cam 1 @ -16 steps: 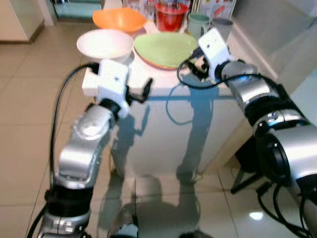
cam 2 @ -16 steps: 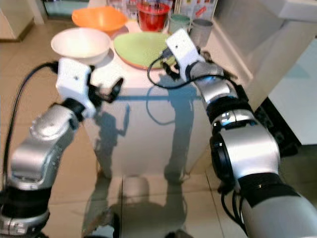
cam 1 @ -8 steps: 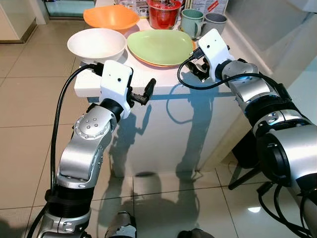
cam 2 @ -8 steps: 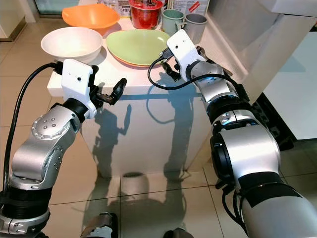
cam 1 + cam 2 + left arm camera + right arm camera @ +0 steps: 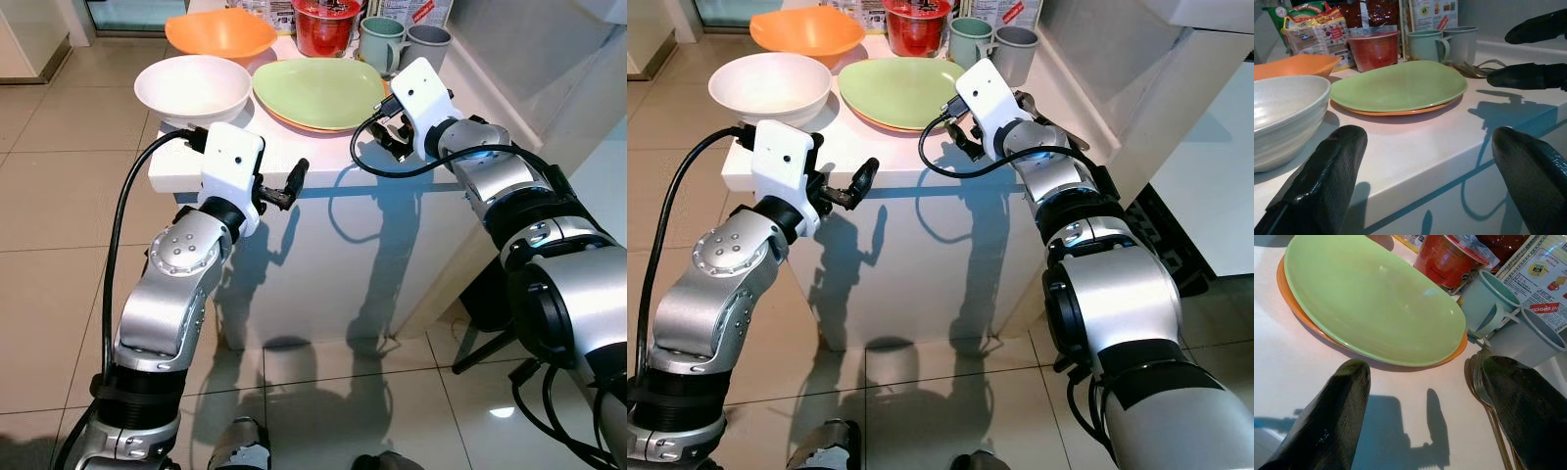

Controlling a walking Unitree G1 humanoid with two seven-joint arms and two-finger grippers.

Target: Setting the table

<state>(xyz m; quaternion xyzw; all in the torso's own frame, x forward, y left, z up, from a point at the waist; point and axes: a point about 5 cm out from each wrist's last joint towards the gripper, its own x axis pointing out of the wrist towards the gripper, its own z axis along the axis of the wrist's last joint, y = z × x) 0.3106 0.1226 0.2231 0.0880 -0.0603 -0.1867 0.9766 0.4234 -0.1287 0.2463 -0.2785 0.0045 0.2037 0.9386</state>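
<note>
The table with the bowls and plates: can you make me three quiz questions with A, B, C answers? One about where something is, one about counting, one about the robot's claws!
1. What lies right under the green plate?
A. an orange plate
B. a white bowl
C. a mug

2. How many mugs stand behind the plates?
A. one
B. two
C. four

3. How are the right gripper's fingers?
A. shut on a spoon
B. shut on the plate
C. open, holding nothing

Answers: 1 A, an orange rim peeks out below it. 2 B, one green, one grey. 3 C, the wrist view shows bare counter between the fingers.
</note>
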